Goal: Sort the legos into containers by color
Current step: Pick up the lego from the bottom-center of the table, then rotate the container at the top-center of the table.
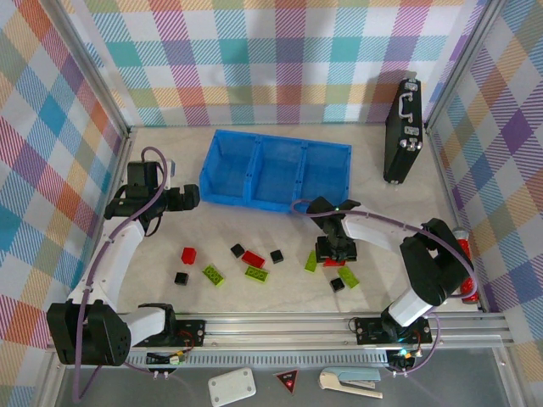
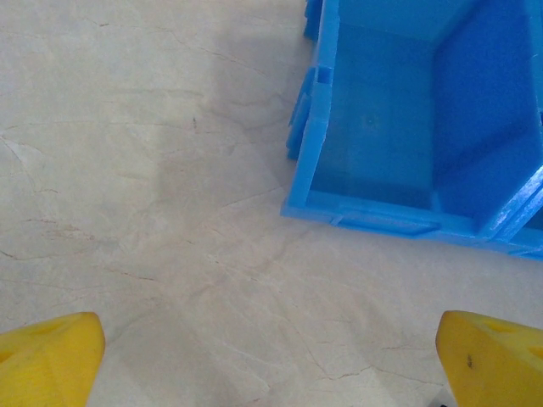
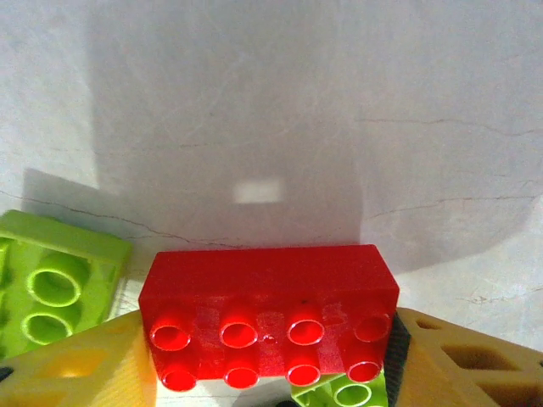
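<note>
1. right gripper (image 1: 333,251) low over a cluster of legos (image 1: 310,260) toward the front of the table (image 1: 399,212), yellow fingers (image 3: 72,365) drawn narrow on either side of a red brick (image 3: 267,326), pinching it.
2. a lime-green brick (image 3: 51,292) lies just left of the red brick, and a second green brick (image 3: 344,392) peeks out at its near edge.
3. left gripper (image 1: 188,197) beside the left end of the blue tray (image 1: 280,141), fingertips (image 2: 51,356) spread wide, holding nothing.
4. a red block (image 1: 188,254), a green block (image 1: 214,274) and a black cube (image 1: 237,250) lie scattered on the table in front of the tray, between the arms.
</note>
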